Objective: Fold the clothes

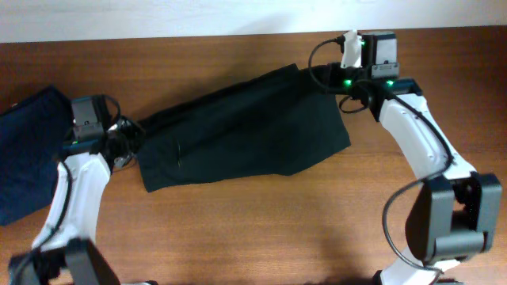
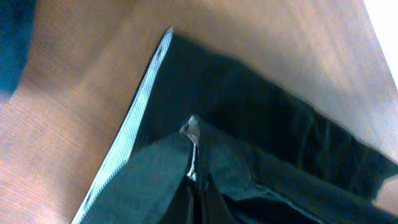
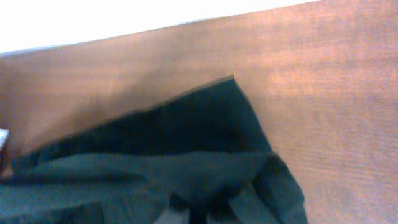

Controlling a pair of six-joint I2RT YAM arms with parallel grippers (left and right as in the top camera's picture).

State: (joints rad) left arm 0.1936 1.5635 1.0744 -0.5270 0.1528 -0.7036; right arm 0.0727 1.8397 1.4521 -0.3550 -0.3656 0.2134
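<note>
Brown wood makes the table [image 1: 261,229], and in its middle the black shorts [image 1: 238,131] are held partly lifted as one long dark shape, which runs from the left side slantwise to the far right. At the left end of the shorts the left gripper [image 1: 131,144] holds the cloth up off the table. In the left wrist view the fabric is gathered into a ridge that goes up between the dark fingers, so the jaws are closed narrow on the shorts. Just beside this ridge the whitish waistband lining [image 2: 124,146] shows as a pale band along the edge of the cloth, lying on the wood. To the left of this arm, apart from the shorts, a navy garment [image 1: 28,150] lies at the table's left edge. Farther away, at the far right corner of the shorts, the right gripper [image 1: 323,77] holds the cloth up too. In the right wrist view the fabric bunches up close to the camera, where the fingers pinch it, and one corner of the cloth points toward the table's far edge. Beyond that edge is a white surface [image 1: 158,20].
</note>
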